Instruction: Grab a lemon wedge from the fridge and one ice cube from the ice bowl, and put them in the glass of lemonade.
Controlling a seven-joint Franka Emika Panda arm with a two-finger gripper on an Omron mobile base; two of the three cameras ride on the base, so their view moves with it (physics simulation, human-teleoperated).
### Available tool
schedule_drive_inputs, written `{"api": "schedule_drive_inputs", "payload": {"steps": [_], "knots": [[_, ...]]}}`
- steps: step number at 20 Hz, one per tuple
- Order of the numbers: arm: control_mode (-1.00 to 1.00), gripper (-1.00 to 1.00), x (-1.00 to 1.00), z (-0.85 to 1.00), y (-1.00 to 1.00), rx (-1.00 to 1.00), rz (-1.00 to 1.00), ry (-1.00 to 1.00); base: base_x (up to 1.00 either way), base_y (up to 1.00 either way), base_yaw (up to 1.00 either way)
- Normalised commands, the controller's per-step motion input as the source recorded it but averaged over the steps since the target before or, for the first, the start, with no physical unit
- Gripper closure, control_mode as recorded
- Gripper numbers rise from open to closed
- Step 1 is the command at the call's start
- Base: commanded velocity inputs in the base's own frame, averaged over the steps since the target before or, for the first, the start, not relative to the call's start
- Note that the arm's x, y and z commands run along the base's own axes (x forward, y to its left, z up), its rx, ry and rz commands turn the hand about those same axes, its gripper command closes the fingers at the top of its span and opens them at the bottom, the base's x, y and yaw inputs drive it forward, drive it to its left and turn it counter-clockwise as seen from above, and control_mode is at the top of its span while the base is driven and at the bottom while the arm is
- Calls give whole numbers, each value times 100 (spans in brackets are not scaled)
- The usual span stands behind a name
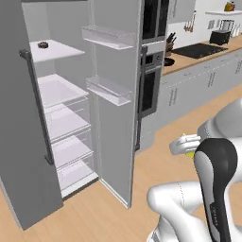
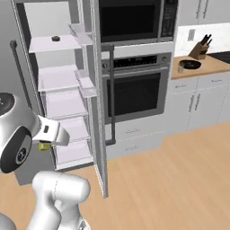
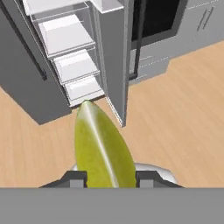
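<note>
The yellow lemon wedge [image 3: 101, 146] stands between my two dark fingertips, and my gripper [image 3: 107, 178] is shut on it. A sliver of the lemon wedge [image 1: 190, 153] peeks out under my hand, low and well back from the fridge. The lemon wedge [image 2: 43, 146] also shows as a small yellow bit under the white hand. The grey fridge [image 1: 28, 156] stands open with white shelves and clear drawers; the fridge [image 2: 96, 112] has its right door swung out toward me. A black bowl [image 2: 192, 65], possibly the ice bowl, sits on the far counter. The glass of lemonade is out of view.
A small dark round object [image 1: 43, 45] lies on the fridge's top shelf. The built-in black oven [image 2: 132, 92] is right of the fridge. A knife block [image 2: 200, 48] and black stovetop [image 1: 198, 50] are on the counter. Wooden floor [image 2: 170, 170] lies open to the right.
</note>
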Motion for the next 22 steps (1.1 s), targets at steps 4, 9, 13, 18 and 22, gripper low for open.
{"api": "schedule_drive_inputs", "payload": {"steps": [4,9,13,18,22], "knots": [[100,100,0,0,0,0,0,0,5,-83,-38],[100,100,0,0,0,0,0,0,84,-44,-22],[100,100,0,0,0,0,0,0,100,-24,-13],[100,100,0,0,0,0,0,0,100,-50,-1],[100,100,0,0,0,0,0,0,100,-60,0]]}}
